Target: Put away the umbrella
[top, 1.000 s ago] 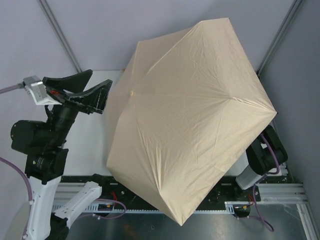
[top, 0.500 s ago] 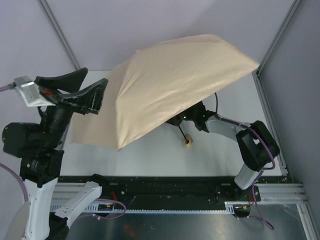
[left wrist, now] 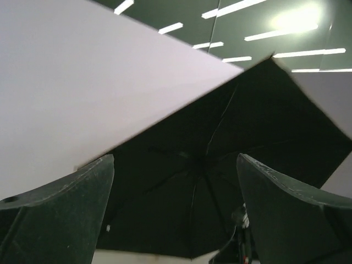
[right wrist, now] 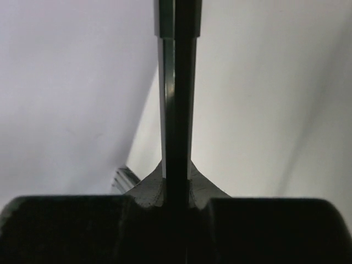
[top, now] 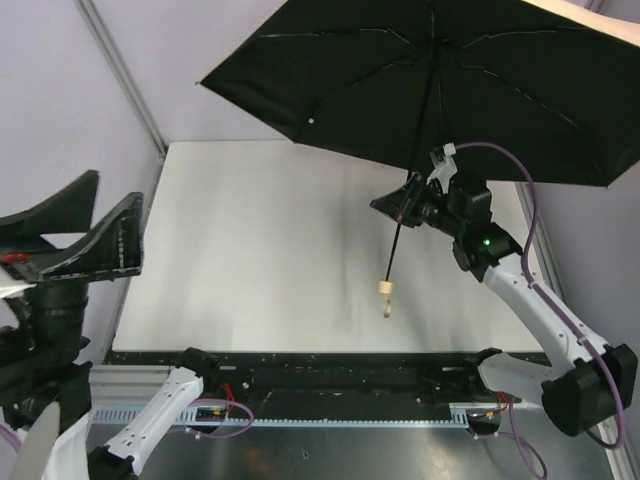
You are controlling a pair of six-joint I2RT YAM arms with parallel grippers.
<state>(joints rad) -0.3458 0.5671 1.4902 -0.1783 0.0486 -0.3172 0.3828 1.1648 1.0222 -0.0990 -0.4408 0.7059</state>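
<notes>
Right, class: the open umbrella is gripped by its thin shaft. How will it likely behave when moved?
The umbrella probably wants to tip: its wide canopy spreads well above the right hand. The thin shaft looks smooth, so it may twist or slip in the grip. Being mostly fabric, it is probably light for its size.

This is a robotics lab test cell. A bare white table [top: 250, 250] is boxed in by plain pale wall panels [top: 60, 90] held in slim metal posts [top: 120, 70]. Aluminium rails [top: 560, 385] run along the near edge, where the left arm [top: 45, 330] and right arm [top: 535, 305] are mounted, trailing purple cables [top: 531, 210]. Long strip lights [left wrist: 264, 36] line a dark ceiling overhead.
</notes>
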